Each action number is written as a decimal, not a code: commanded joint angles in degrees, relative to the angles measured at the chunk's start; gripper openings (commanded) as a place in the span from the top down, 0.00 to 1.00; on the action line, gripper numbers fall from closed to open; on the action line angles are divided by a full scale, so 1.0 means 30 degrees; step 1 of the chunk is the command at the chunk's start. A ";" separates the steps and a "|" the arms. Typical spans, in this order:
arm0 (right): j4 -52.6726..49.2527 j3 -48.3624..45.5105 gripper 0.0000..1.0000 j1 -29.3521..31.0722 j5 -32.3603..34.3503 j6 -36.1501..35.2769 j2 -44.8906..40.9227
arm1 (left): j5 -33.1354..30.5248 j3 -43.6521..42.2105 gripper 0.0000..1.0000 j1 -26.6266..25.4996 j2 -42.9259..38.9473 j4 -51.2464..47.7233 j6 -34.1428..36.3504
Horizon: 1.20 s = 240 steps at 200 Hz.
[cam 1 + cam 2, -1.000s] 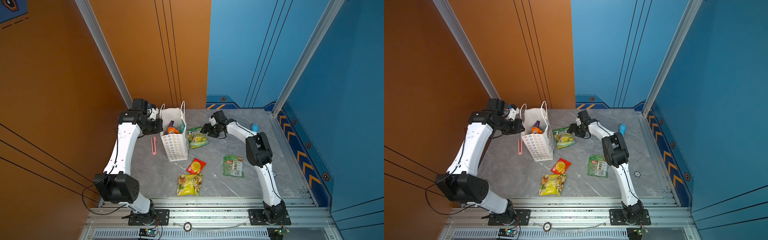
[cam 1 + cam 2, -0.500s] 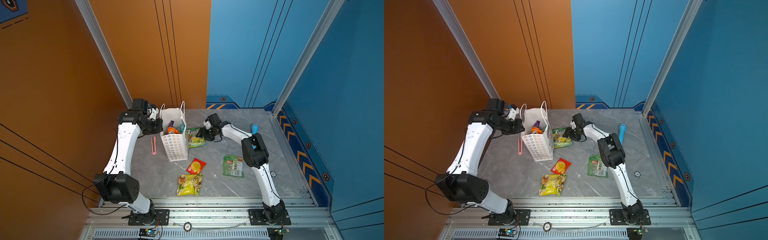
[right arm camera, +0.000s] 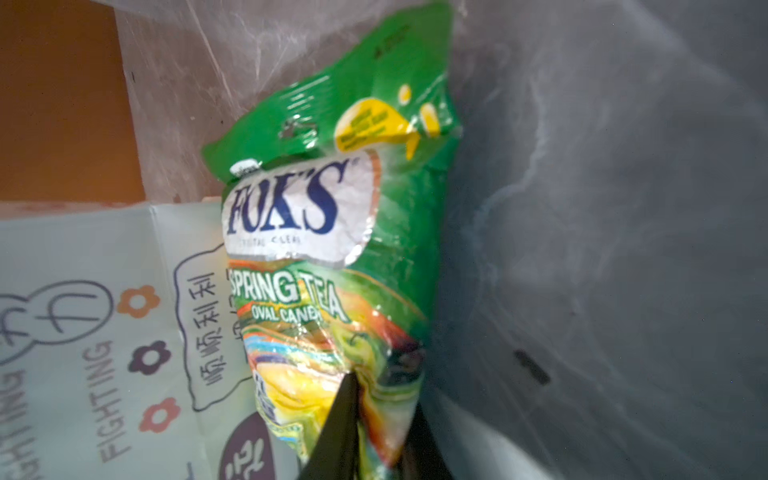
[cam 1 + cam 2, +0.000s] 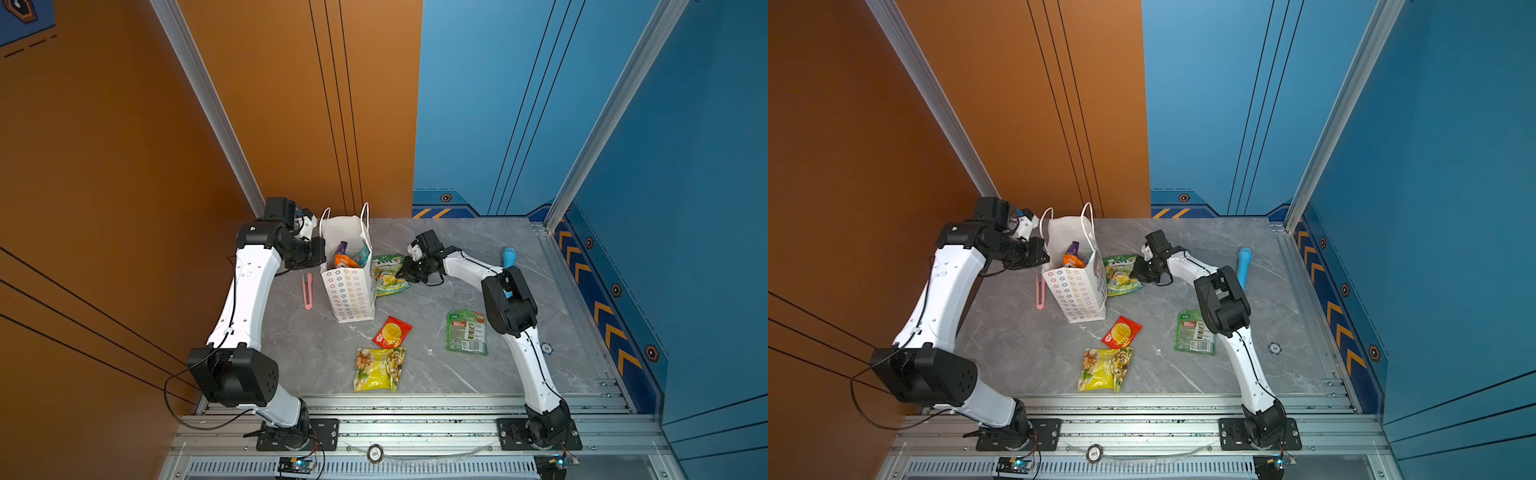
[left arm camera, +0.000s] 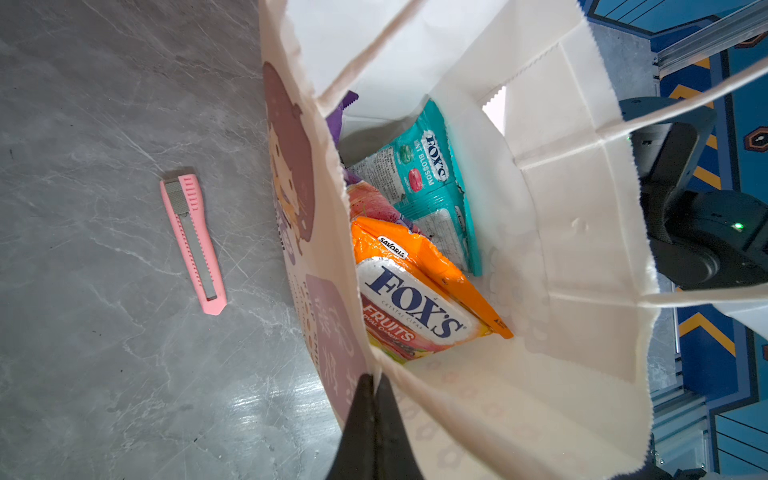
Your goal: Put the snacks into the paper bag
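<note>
Right wrist view has the right gripper (image 3: 384,392) closed on the lower end of the green FOX'S packet (image 3: 332,232), its two dark fingers pinching the crinkled foil with the "SPRING TEA" label facing the camera. The packet sits just beside the printed face of the paper bag (image 3: 104,332), and whether it is clear of the counter (image 4: 436,299) cannot be told. In both top views this packet is at the right side of the bag, with the right arm reaching in from the right toward it. The bag stands upright near the back left of the counter, mouth up and cord handles raised. The left wrist view shows the left gripper (image 5: 374,380) clamped narrowly on the bag's top rim at a corner fold, one finger inside and one outside. Inside the bag lie an orange FOX'S packet (image 5: 415,307), a teal packet (image 5: 428,174) behind it, and a purple packet (image 5: 338,120) poking up along the wall. A pink utility knife (image 5: 193,241) lies flat on the counter on the bag's left, apart from it. In a top view, a small red packet (image 4: 392,332), a yellow packet (image 4: 379,369) and a dark green packet (image 4: 466,332) lie flat toward the front of the counter, well apart from the bag, and a light blue cylinder (image 4: 508,257) lies near the right edge behind the right arm.
</note>
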 commanded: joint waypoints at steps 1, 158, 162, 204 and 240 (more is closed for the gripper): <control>0.0018 -0.0438 0.99 0.0132 -0.0089 0.0251 -0.0129 | 0.0628 0.0146 1.00 -0.0025 -0.0390 0.0212 0.0112; 0.0237 -0.1778 1.00 -0.0483 0.2958 -0.0307 -0.8218 | 0.0621 0.0160 1.00 -0.0049 -0.0426 0.0221 0.0112; 0.0183 -0.1769 1.00 -0.0482 0.3045 -0.0329 -0.8404 | 0.0643 0.0163 1.00 -0.0054 -0.0425 0.0203 0.0096; -0.0174 -0.0229 1.00 -0.0425 0.4061 -0.0549 -0.9839 | 0.0644 0.0134 1.00 -0.0054 -0.0490 0.0216 0.0094; -0.0383 0.1414 1.00 -0.0081 0.5188 -0.0965 -1.0547 | 0.0610 0.0134 1.00 -0.0083 -0.0528 0.0235 0.0075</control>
